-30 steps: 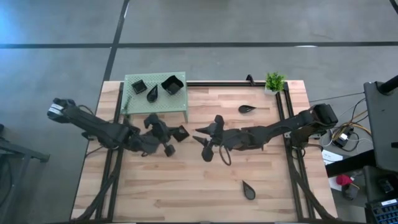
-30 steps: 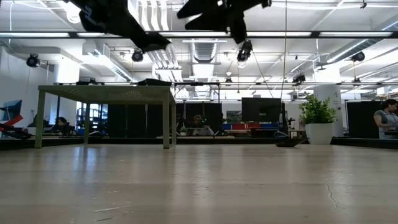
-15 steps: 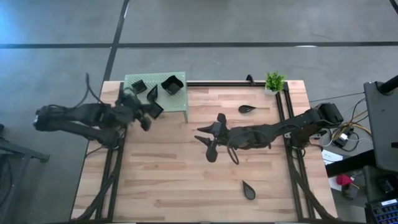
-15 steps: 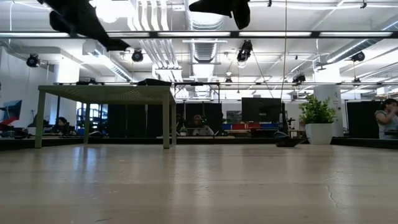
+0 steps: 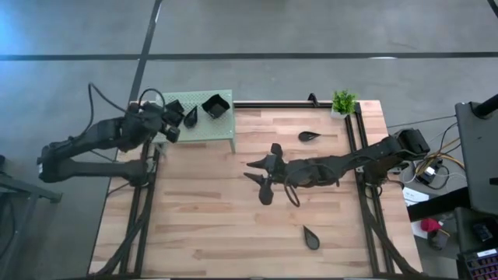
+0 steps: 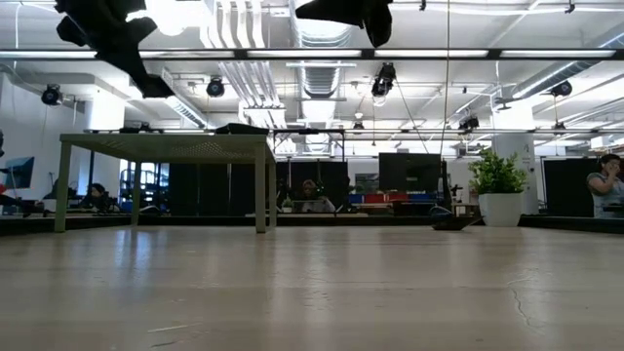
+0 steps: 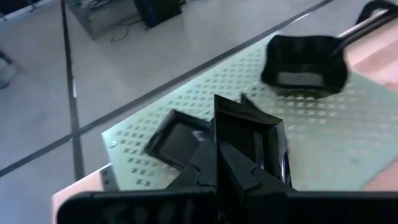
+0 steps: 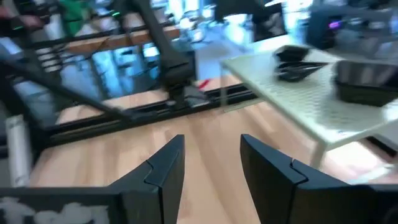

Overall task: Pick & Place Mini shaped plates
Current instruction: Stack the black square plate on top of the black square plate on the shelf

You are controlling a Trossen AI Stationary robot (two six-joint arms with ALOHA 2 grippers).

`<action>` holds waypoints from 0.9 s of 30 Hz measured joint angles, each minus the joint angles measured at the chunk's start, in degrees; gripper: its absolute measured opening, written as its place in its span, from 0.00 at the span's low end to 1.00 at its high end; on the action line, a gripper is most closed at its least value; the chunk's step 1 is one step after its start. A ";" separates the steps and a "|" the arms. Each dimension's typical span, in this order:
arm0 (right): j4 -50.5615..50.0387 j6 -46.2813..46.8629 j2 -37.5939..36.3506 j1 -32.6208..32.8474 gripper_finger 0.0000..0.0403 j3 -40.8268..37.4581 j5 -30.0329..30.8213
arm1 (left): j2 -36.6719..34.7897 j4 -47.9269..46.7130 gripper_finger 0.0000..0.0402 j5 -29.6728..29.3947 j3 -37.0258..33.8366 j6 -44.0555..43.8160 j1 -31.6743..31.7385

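Note:
Above the left end of the green stand, my left gripper is shut on a small black square plate. On the stand lie a flat square plate, a leaf-shaped plate and a deeper square plate. Two more leaf-shaped plates rest on the wood, one at the far right and one near the front. My right gripper hangs open over the table's middle, holding nothing. My left gripper pinches the square plate by the rim on its near side between its two fingers. The fingers slant downward from the table's left. The plate is lifted clear and sits tilted above the stand's top.
A small potted plant stands at the far right corner. A black rail runs along the far edge behind the stand. Bare wood lies in front of the stand and under my right gripper.
My left gripper has swung from the table's middle toward the far left and risen a little, carrying the square plate to the stand's left end. It stays shut on the plate. My right gripper has kept its place.

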 joint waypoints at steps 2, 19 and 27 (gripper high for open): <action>-1.21 -0.01 -0.92 0.33 0.36 0.00 -3.65 | -0.05 -0.05 0.00 1.57 0.00 2.66 2.56; -8.22 0.20 -5.97 1.10 0.30 0.00 -14.18 | 2.20 2.97 0.00 15.83 1.40 20.54 20.88; -9.26 1.68 -5.99 1.10 0.32 0.00 -14.18 | 5.30 7.54 0.00 21.67 1.72 24.95 28.33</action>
